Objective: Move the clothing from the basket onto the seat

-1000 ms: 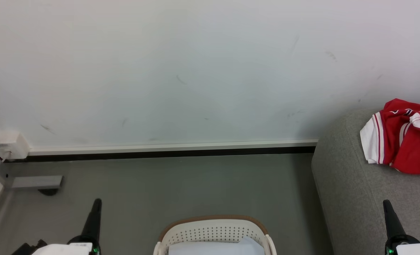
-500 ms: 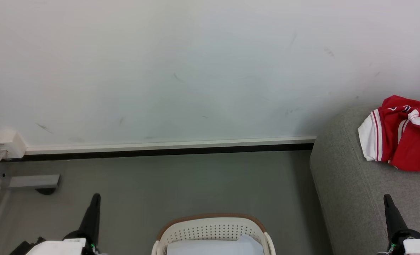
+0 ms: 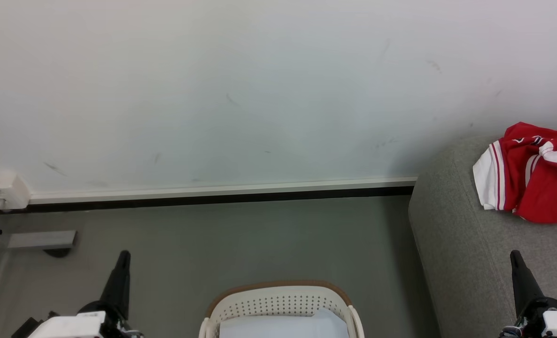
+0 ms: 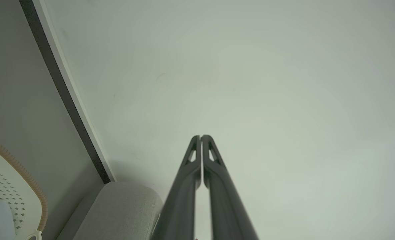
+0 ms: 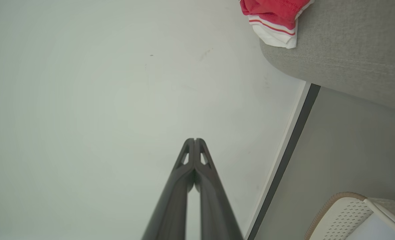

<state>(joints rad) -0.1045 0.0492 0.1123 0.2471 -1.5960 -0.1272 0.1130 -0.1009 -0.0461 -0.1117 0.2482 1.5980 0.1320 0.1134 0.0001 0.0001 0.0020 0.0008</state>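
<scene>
Op: What's just changed?

Spotter: Mostly your camera. The whole head pic slides vs a sec ago: the wall (image 3: 259,94), skirting strip (image 3: 222,195), basket (image 3: 278,305) and seat (image 3: 461,244) all sit a bit higher in frame. That's the head moving, not the stuff.

Op: Jaws?

Spotter: Left jaws and right jaws are both pressed together with nothing in them. Tips point at the wall, low at each side of your view. They ride higher in frame than before, a touch more than the room does. So prob. the arms lift slightly too, but I can't be sure.

Op: Clothing?

Spotter: The red-and-white clothing (image 3: 532,173) lies crumpled on the seat, near the back corner by the wall, well apart from both jaws. Same heap and same folds as before, so nothing has touched it.

Op: Basket?

Spotter: On the floor (image 3: 259,244) between your arms, just left of the seat. Its far rim and wall are at the bottom edge. Inside there's a pale sheet-like thing (image 3: 278,326). What lies lower I can't tell.

Op: So?

Spotter: I reckon that piece is done & you're resetting. Tilt down and check the basket before calling it.
</scene>
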